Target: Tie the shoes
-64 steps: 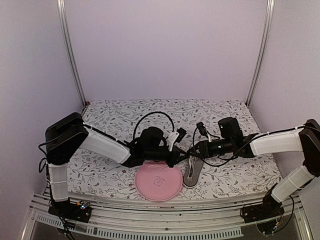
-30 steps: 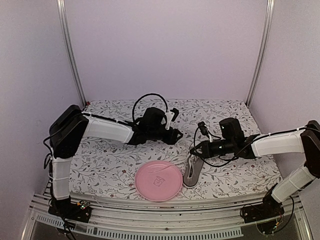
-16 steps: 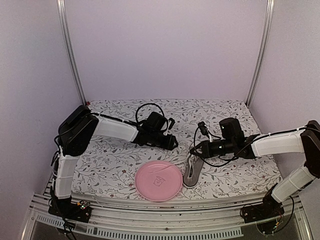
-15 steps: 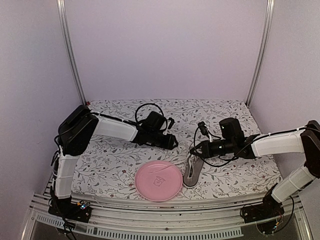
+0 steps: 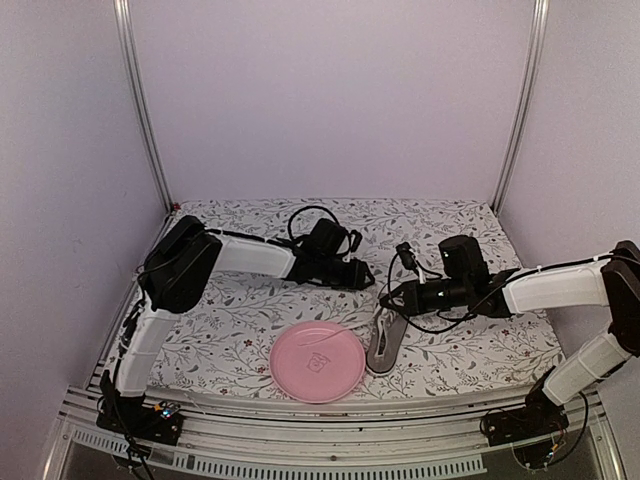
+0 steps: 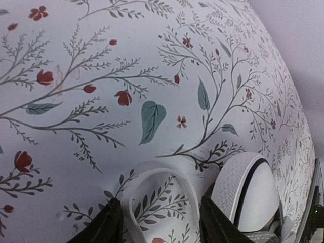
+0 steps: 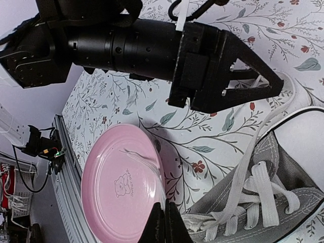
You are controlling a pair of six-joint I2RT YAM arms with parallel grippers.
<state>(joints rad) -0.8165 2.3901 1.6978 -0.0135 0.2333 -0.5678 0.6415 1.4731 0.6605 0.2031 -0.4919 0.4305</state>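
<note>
The small grey shoe (image 5: 384, 345) lies on the floral cloth with its white toe cap (image 6: 248, 192) pointing away from me and its laces loose. A white lace loop (image 6: 152, 179) rests on the cloth just past the toe. My left gripper (image 5: 368, 280) is open and low there, one finger (image 6: 104, 228) on each side of the loop. My right gripper (image 5: 388, 297) is shut above the shoe's laced top (image 7: 258, 202). A frayed lace end (image 7: 202, 223) lies right against its tips (image 7: 165, 215); whether it is pinched I cannot tell.
A pink plate (image 5: 318, 362) sits at the shoe's left, close to the table's near edge, and fills the lower left of the right wrist view (image 7: 121, 192). The two grippers are nearly touching. Metal frame posts (image 5: 140, 110) stand at the back corners.
My left arm has moved back from near the plate and come down at the shoe's toe, around the lace loop. The right arm has stayed still.
</note>
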